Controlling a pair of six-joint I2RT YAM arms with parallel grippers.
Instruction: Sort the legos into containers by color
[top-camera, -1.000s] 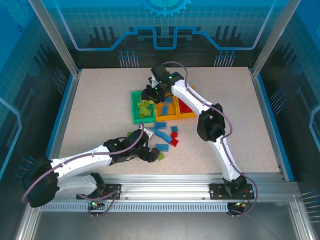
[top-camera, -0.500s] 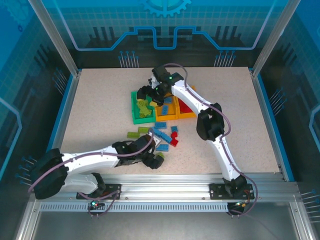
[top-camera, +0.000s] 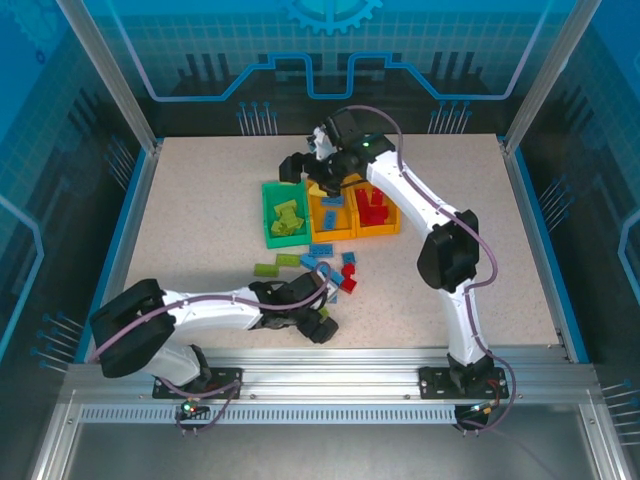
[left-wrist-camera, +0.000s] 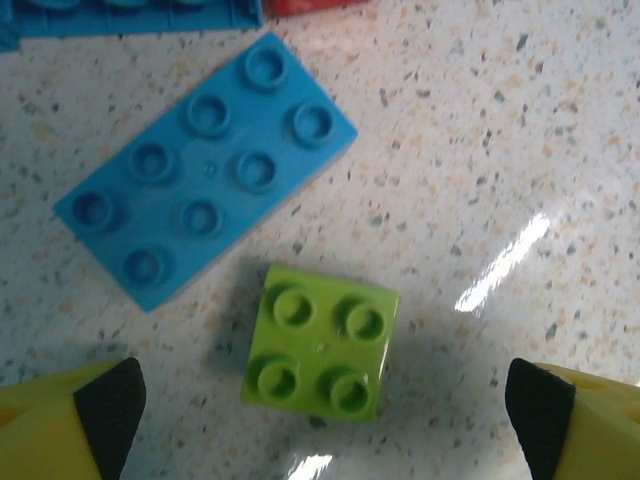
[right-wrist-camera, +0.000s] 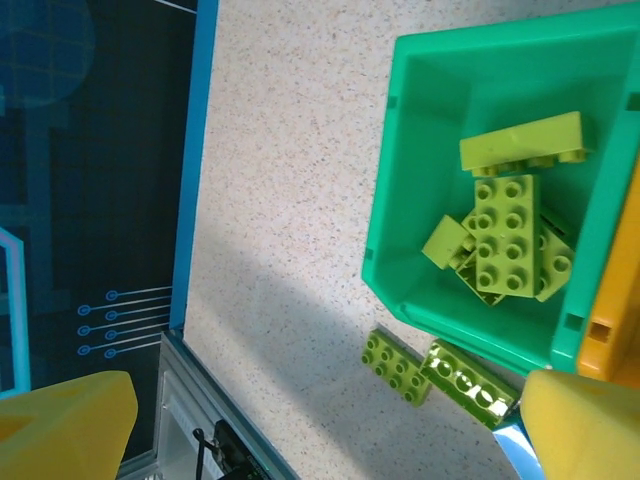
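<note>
The sorting looks well along but not finished. The three small open-topped plastic bins joined in a row sit mid-table. The green bin (top-camera: 266, 215) at the 9 o'clock end holds a heap of lime green studded bricks (right-wrist-camera: 510, 235). The middle orange bin (top-camera: 333, 237) has light blue ones, and the orange bin at the 3 o'clock end (top-camera: 378, 233) has red.

At 6 o'clock of the row a scatter of loose bricks is left on the speckled table (top-camera: 200, 200): two long lime green ones (top-camera: 268, 268), several light blue (top-camera: 320, 250) and a couple of red (top-camera: 349, 272).

The left gripper (top-camera: 318, 326) hangs low at the 6 o'clock edge of that scatter, jaws wide and holding nothing. A small lime green square four-stud brick (left-wrist-camera: 320, 355) lies flat between its fingertips, untouched. A light blue eight-stud brick (left-wrist-camera: 205, 170) lies just beside that one at 11 o'clock.

The right gripper (top-camera: 303, 170) is spread open and empty too, hovering at about 12 o'clock of the green bin.

A second ago the right gripper sat lower, right over the bins, and its arm hid most of the red bin. It has since pulled back toward 12 o'clock. The left arm has swung flatter, carrying its gripper toward 5 o'clock, onto the square brick.
</note>
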